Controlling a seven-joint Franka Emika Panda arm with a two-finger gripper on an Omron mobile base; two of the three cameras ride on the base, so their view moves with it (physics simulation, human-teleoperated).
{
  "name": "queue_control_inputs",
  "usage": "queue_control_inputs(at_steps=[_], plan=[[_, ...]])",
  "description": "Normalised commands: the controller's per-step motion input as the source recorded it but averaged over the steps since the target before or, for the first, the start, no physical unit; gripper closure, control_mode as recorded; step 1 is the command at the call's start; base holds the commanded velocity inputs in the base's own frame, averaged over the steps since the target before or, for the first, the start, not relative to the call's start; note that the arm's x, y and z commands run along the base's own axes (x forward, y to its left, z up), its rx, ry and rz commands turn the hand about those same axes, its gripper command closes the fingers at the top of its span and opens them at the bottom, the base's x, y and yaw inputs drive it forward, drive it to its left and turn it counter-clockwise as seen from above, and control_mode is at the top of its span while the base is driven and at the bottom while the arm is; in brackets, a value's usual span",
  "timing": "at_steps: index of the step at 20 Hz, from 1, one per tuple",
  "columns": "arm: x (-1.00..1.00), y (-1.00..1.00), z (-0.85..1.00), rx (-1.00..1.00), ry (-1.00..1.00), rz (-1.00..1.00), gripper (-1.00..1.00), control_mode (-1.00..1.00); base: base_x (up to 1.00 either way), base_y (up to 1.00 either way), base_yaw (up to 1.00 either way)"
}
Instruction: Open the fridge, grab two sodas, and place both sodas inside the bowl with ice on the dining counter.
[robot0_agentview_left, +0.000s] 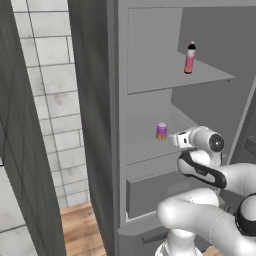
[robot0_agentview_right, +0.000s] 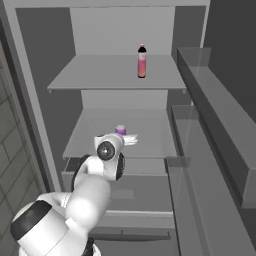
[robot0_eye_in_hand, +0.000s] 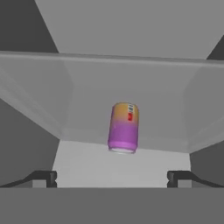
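The tall matte grey fridge (robot0_agentview_right: 125, 30) stands with its door swung wide, its grey inner shelves and lower drawer exposed beside a wall of pale square tiles (robot0_agentview_left: 55, 100). The slim pink bottle with a black cap (robot0_agentview_right: 142, 61) stands upright on the upper shelf, toward two o'clock of that shelf in the right base view. The short purple-pink can with a yellowish band (robot0_eye_in_hand: 124, 127) stands upright on the middle shelf, around the middle of its depth, directly ahead of the hand. The two-finger gripper (robot0_eye_in_hand: 112, 178) is fully spread and empty; its dark fingertips (robot0_eye_in_hand: 43, 178) sit at seven and five o'clock in the hand view, well apart from the can and touching nothing. Judgement: the step in hand is the approach to the can. Done well, the hand would advance straight and level so that the can passes centrally between the fingers, closing on the can's mid-body rather than its rim. The can leans slightly off the hand's vertical, so alignment merits checking before closure. A glancing contact could topple it or push it back along the shelf.
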Motion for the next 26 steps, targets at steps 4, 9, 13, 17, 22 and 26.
queue_control_inputs(at_steps=[4, 9, 13, 17, 22, 26], plan=[[0.00, 0.11, -0.08, 0.00, -0.04, -0.24, -1.00, -1.00, 0.00, 0.00, 0.00], [-0.23, 0.20, 0.13, 0.00, -0.04, -0.41, -1.00, -1.00, 0.00, 0.00, 0.00], [-0.26, 0.28, 0.34, 0.04, 0.06, -0.35, -1.00, -1.00, 0.00, 0.00, 0.00], [-0.30, 0.33, 0.37, 0.14, 0.17, -0.22, -1.00, -1.00, 0.00, 0.00, 0.00], [-0.34, 0.07, 0.50, 0.24, 0.16, -0.09, -1.00, -1.00, 0.00, 0.00, 0.00], [-0.36, -0.06, 0.50, 0.34, 0.07, 0.00, -1.00, -1.00, 0.00, 0.00, 0.00]])
